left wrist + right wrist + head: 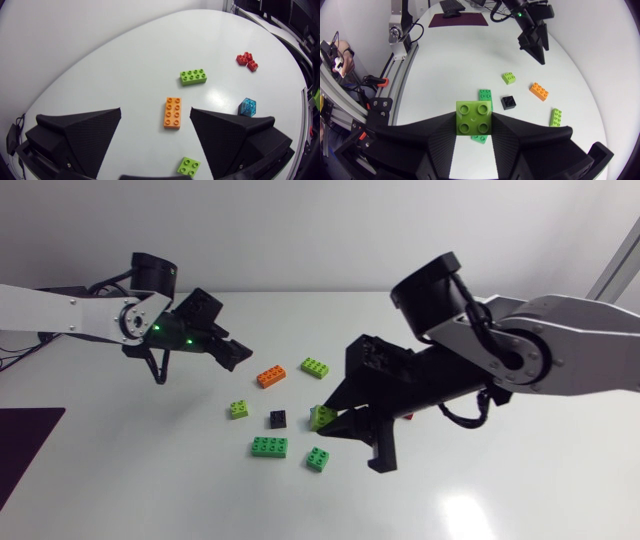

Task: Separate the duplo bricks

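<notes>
The right end effector is clamped on a lime square brick. The left end effector is spread apart, the orange brick showing between its fingers.

A broad white tabletop with a smooth, faintly glossy finish takes up nearly everything in sight. A flat dark purple rectangular mat lies on it at one side, cut off by the head view's edge. Well away from the mat, toward the opposite side of the tabletop, a soft round patch of reflected light shines on the surface. The lighting is even and diffuse, with only pale grey shadows. From the right wrist, the mat lies at the tabletop's far end, close to its curved rim.
</notes>
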`<state>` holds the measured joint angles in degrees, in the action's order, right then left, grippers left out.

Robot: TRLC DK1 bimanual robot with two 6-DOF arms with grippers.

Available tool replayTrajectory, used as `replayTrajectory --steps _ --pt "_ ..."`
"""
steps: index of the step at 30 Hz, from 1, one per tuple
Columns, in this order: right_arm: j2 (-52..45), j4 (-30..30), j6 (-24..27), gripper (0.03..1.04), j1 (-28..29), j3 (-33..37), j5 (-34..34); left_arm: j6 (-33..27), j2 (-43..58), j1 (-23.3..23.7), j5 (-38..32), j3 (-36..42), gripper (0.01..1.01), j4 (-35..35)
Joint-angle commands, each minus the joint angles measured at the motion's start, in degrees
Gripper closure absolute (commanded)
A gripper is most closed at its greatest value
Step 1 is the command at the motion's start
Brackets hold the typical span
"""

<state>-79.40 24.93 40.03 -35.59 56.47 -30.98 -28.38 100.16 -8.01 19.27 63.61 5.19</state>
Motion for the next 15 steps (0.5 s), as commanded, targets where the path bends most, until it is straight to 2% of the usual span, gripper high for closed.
replayTrajectory --steps 1,15 --pt "-4.10 -0.76 -1.71 0.81 -1.94 4.00 1.10 1.49 -4.09 1.24 0.07 -3.50 0.048 0.26" --pt "-24.58 -0.23 -2.68 0.81 -8.18 22.46 4.70 1.75 -18.86 6.69 0.16 -12.99 0.048 -1.06"
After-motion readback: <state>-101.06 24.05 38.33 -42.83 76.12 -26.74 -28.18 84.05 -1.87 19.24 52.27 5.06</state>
